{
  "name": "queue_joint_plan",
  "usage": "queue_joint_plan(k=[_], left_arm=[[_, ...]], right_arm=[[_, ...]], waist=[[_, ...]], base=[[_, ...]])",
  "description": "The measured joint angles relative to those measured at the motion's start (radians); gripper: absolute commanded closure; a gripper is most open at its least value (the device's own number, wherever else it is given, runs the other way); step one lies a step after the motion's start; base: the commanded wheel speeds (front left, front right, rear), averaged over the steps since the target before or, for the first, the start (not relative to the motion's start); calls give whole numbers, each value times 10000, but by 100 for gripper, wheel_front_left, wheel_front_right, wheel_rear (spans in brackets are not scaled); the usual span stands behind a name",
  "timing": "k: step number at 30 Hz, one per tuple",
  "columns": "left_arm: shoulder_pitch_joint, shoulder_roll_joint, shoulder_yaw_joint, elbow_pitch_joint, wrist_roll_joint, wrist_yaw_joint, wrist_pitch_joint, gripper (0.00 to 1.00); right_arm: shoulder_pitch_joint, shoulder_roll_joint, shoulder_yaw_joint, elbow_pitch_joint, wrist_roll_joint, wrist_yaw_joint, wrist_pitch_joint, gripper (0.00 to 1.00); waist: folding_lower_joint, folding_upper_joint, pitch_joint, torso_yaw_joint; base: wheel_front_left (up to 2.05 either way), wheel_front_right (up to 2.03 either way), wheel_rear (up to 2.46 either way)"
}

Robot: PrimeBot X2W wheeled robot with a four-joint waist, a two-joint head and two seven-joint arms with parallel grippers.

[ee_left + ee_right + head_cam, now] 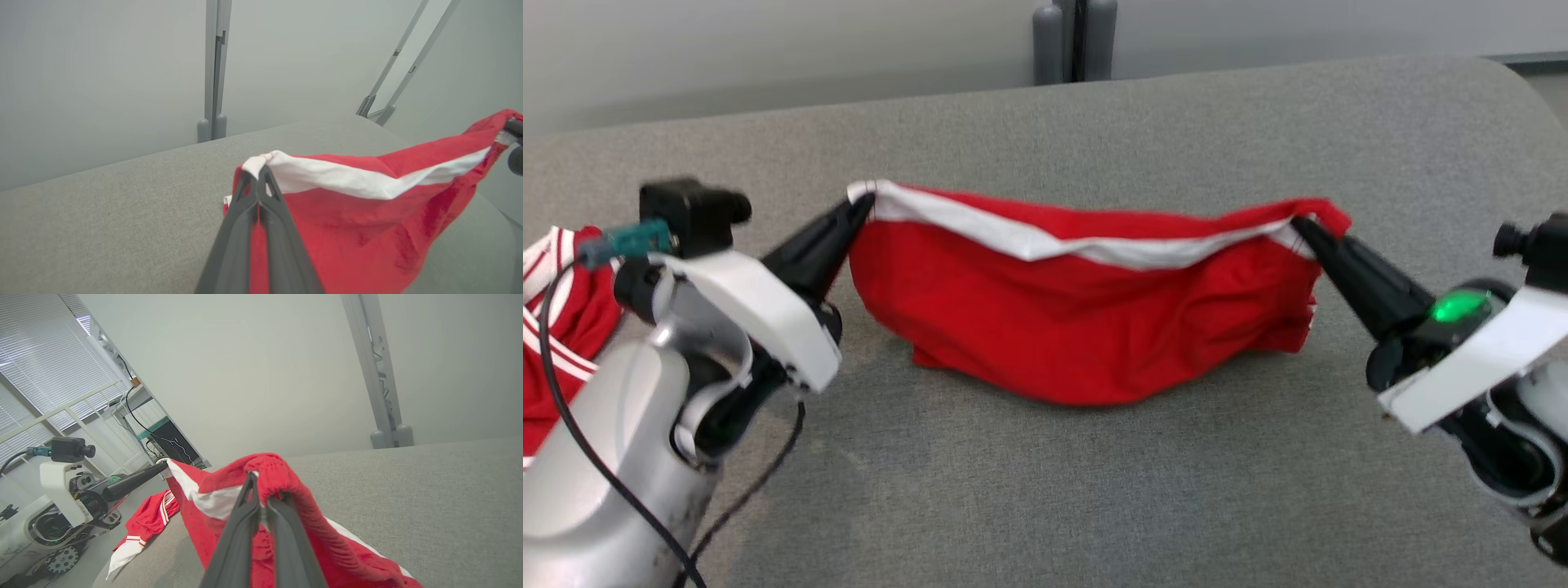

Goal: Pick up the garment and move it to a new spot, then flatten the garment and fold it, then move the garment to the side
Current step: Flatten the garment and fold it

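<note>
- Left gripper [864,206] is pinched on one corner of the garment [1086,318], right gripper [1303,226] on the other.
- It hangs over the table [1045,482], hem touching, likely stretched for flattening.

Lab, cabled equipment rack [165,435], window blinds [28,351]

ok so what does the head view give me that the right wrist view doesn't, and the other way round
Head view adds: the garment strung full width between the left gripper and right gripper, sagging in the middle, and a green light on the right wrist. Right wrist view adds: window blinds and a desk with cables off to one side. Both share: the grippers shut on the white-banded edge, the grey surface, a second red-and-white garment and the grey post.
</note>
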Motion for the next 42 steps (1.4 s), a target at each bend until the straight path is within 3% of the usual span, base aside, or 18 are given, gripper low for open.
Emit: queue_joint_plan(k=[9, 15, 22, 28, 33, 36, 39, 42], left_arm=[[-4642, -75, -849, 2474, -489, -75, 512, 100], [-7408, -435, -1124, 4351, -738, -77, 385, 100], [-10341, -997, -619, 6642, -681, -67, -522, 100], [-12440, -1156, -545, 7705, -123, -46, -1969, 100], [-13541, -1465, -529, 8218, 56, -86, -3129, 100], [-13620, -1572, -700, 8575, -40, -88, -3168, 100], [-13509, -1639, -1172, 8567, -301, -84, -2761, 100], [-12822, -1620, -1977, 8257, -876, -84, -1444, 100]], right_arm=[[-3842, -265, 362, 817, 1565, 0, 1051, 100], [-6027, -552, 594, 1490, 1697, 0, 1764, 100], [-8484, -155, 357, 2263, 1893, 2, 1593, 100], [-10311, 217, -161, 3097, 2027, 15, 654, 100], [-11307, 401, -654, 3511, 1870, 29, -213, 100], [-11293, 382, -207, 3540, 1854, 27, -232, 100], [-11050, 295, 522, 3237, 2209, 12, 560, 100], [-10574, -23, 1267, 3110, 2470, 12, 1438, 100]], waist=[[0, 0, 1688, -12], [0, 0, 2860, 96], [0, 0, 4105, 161], [0, -1, 4787, 162], [0, 0, 5029, 234], [0, 0, 5039, 323], [0, 0, 5063, 364], [1, 0, 5074, 391]], base=[[0, 0, 0], [0, 0, 0], [0, 0, 0], [0, 0, 0], [0, 0, 0], [0, 0, 0], [0, 0, 0], [0, 0, 0]])
